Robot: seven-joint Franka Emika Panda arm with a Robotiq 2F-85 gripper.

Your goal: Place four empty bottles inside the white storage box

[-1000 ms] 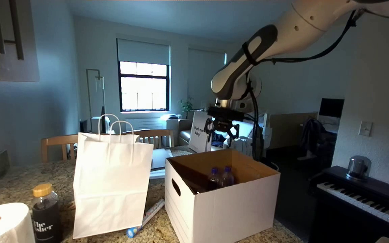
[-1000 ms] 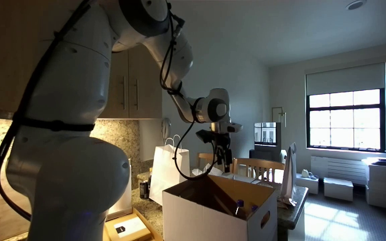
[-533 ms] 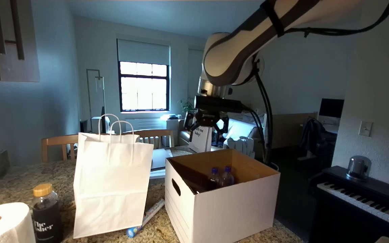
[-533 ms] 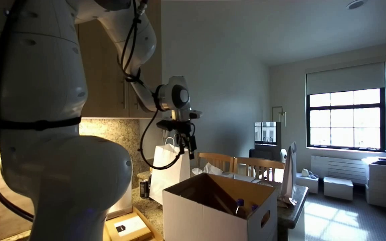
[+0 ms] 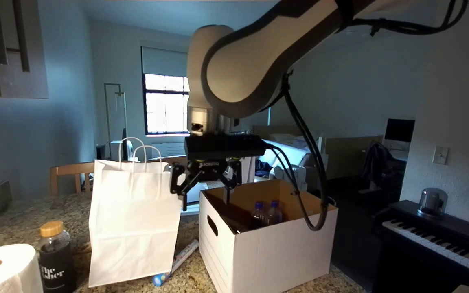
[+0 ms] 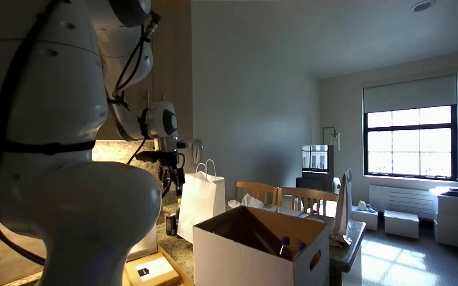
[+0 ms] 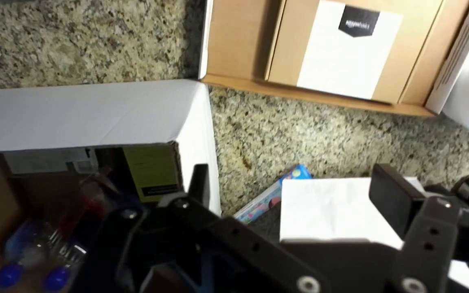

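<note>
white storage box (image 5: 285,254): upright, open-topped | clear bottles (image 5: 274,214): two visible, blue-capped, inside it

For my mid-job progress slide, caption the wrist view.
Two blue-capped bottles inside the white storage box at left; open fingers in the foreground, a white paper bag beyond.

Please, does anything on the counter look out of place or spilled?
I see no spill. Only the tube looks slightly out of place: it lies slantwise on the counter, between the white bag and the white box.
</note>
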